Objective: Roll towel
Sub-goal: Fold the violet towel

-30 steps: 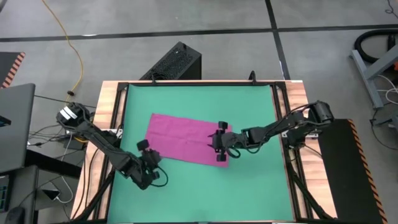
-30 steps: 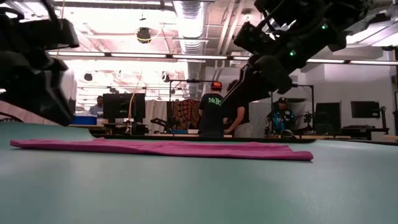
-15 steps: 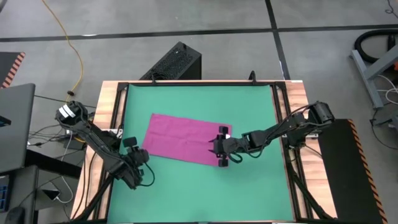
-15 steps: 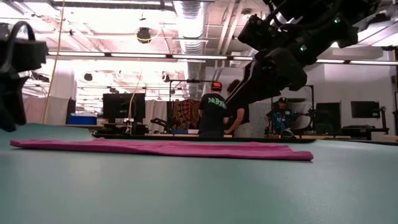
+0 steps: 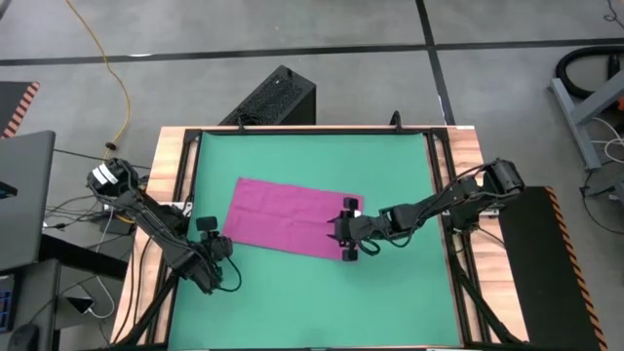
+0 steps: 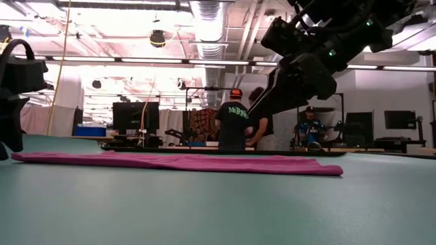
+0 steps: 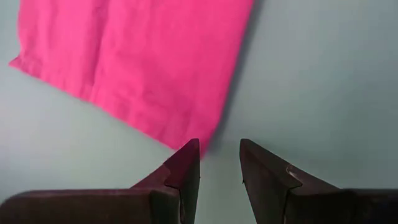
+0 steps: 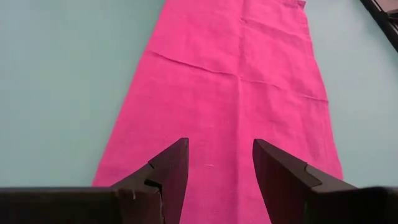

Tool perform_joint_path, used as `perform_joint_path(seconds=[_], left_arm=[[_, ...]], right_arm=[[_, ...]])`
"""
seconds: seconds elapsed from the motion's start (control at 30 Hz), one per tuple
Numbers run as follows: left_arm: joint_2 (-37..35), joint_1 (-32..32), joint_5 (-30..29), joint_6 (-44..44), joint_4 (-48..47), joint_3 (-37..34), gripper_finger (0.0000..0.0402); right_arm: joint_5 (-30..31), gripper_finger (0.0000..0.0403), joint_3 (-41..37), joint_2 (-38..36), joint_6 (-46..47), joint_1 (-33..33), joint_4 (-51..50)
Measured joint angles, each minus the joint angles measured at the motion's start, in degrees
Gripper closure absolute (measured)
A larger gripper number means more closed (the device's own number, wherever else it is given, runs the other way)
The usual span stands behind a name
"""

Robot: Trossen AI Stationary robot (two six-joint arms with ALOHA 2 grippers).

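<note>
While flat, towel (image 5: 292, 217) (right end) under right gripper (image 5: 348, 232).

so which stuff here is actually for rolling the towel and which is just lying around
For the job: towel, flat on the green mat; right gripper, open over its right end; left gripper, open beside its left end.

Lying about: black box, yellow cable, laptop.

Magenta towel (image 5: 290, 219) flat on mat

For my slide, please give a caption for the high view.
Towel lies flat on green mat; open right gripper at its end, open left gripper beside its opposite end.
</note>
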Motion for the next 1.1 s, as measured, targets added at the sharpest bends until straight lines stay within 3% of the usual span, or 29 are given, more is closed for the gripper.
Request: perform_joint_path(seconds=[0.27, 0.47, 0.73, 1.1], left_arm=[[0.00, 2.73, -2.63, -2.65, -5.49, 0.00, 0.0297], [0.00, 5.51, -8.05, -1.18, -2.97, 0.00, 0.0297], [0.00, 7.62, -3.42, 5.10, 0.38, 0.00, 0.0297], [0.00, 6.62, -3.97, 11.17, 0.82, -0.28, 0.0297]], right_arm=[[0.05, 0.0204, -0.01, 0.00, -0.67, -3.27, 4.56], [-0.21, 0.0204, -0.01, 0.00, -3.48, -6.42, 8.60], [-7.16, 0.0204, -0.01, 0.00, -3.54, -7.03, 8.37], [-7.58, 0.0204, -0.01, 0.00, -2.74, -5.30, 7.27]])
